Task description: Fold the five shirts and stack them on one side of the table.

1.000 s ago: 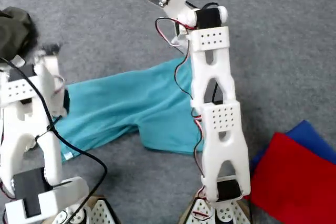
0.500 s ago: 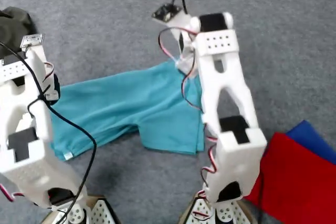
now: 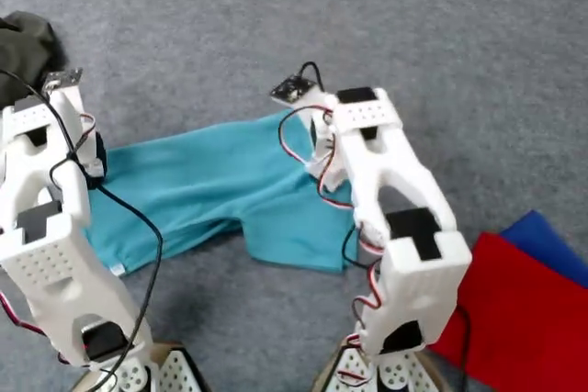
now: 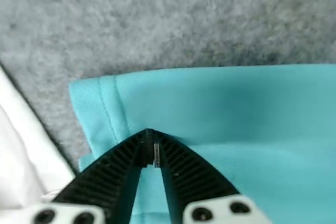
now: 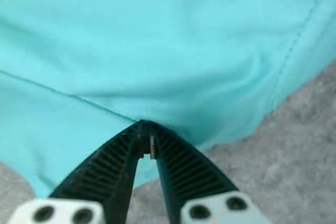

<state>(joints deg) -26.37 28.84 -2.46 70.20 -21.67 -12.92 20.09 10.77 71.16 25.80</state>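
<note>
Two closed grippers on one teal shirt

Spread out in the middle of the grey table [image 3: 478, 71]: one teal shirt [image 3: 211, 181]. Lies mostly flat, with a few soft wrinkles. Reaches from under the left arm [image 3: 46, 227] across to under the right arm [image 3: 395, 208].

Left gripper [image 4: 148, 140]: black toothed jaws shut tight, tips touching. Sits right over the left end of the teal shirt, close to a sewn edge with lines of stitches. Cannot tell if any cloth is pinched between the tips. Bare grey table just past that edge.

Right gripper [image 5: 145, 132]: same look, black jaws pressed together at the tips. Sits over the right part of the teal shirt, near where the cloth ends and the grey table starts. Hard to tell here too if any cloth is caught in the tips. One thin seam across the cloth on one side, a soft bump of folds on the other.

Down by the near right corner, close to the base of the right arm: one folded red shirt [image 3: 524, 319]. Lies on top of a blue shirt [image 3: 542, 231], with just a blue corner poking out behind it. Both well apart from the teal shirt.

Over at the far left edge of the table: one dark cloth [image 3: 23, 43], bunched up in a heap, not folded. Near the top of the left arm, apart from the teal shirt.
</note>
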